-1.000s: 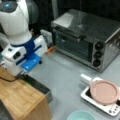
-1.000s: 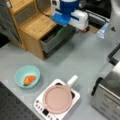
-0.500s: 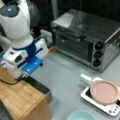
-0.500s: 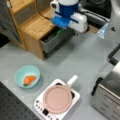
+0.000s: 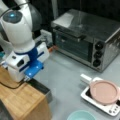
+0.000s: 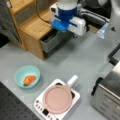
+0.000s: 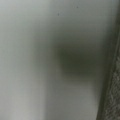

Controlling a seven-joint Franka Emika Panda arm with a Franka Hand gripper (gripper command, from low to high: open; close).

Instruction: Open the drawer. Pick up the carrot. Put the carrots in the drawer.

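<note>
The drawer (image 6: 53, 42) stands pulled out from the bamboo-topped cabinet (image 6: 35, 27); its dark-grey front wall (image 5: 41, 88) also shows in a front view. My gripper (image 6: 59, 32), white with blue parts, hangs right over the open drawer (image 5: 28, 78), with its fingertips hidden behind its own body. The carrot (image 6: 29, 80) lies in a teal bowl (image 6: 20, 73) on the table, far from the gripper. The wrist view shows only a blurred grey surface with a dark shadow and a grey wall (image 7: 112, 95) at the right.
A silver toaster oven (image 5: 87, 40) stands at the back right in a front view, with a small orange thing (image 5: 51, 48) by its left corner. A pink pan (image 6: 58, 98) sits on a white cooker (image 6: 40, 107) in both front views (image 5: 103, 92).
The gripper has sunk slightly toward the open drawer. The drawer, bowl and carrot have not moved.
</note>
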